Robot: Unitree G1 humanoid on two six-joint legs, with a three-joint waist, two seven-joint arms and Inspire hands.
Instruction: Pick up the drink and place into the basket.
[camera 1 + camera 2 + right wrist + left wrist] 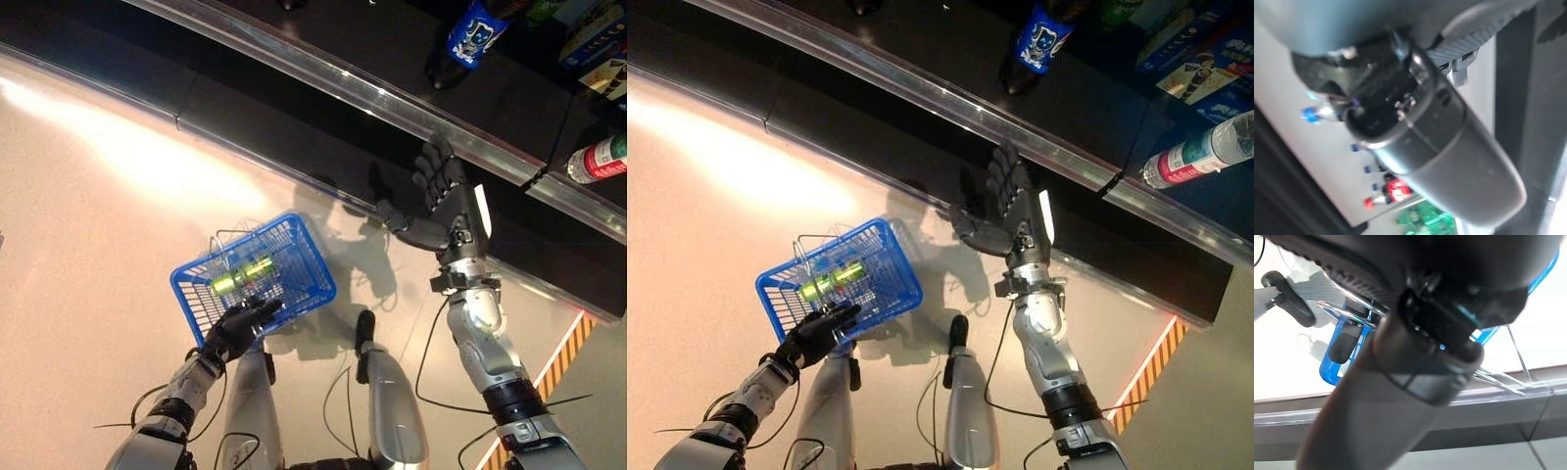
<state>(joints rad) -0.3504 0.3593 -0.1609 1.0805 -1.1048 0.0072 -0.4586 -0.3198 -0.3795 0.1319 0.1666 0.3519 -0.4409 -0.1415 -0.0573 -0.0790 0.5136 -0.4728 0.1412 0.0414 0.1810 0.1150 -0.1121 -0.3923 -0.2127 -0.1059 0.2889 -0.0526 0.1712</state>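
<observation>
Gripping the wire carry handle of the blue wire-mesh plastic shopping basket with the dark left hand, fingers curled round the wire at roughly the basket's six o'clock; holding the basket just above the pale glossy floor. Lying inside that basket, on its side near the centre: a green, yellow-lit drink bottle, apparently an earlier drink, already delivered. Rising in loops above the basket's rim at eleven o'clock: thin wire carry handles.

Hovering empty at two o'clock from the basket, the dark right hand, fingers spread straight and relaxed, thumb out to the side, clasping nothing, palm turned toward the long black shelf with a bright metal front rail. Standing on that shelf at one o'clock from the right hand: a dark bottle with a blue label. Standing at three o'clock: a clear bottle with a red-and-green label and white cap. Crowding the far corner: coloured boxes.

Judging the task as not yet done, the right hand still reaching toward the shelf. Risking, from here, a tipped basket: gripping only the wire handle leaves the load free to swing, so any jerk of the left arm could be rolling the bottle toward the low side and out. Risking too a knock against the rail, should the open right hand be swinging back carelessly near the shelf edge.
</observation>
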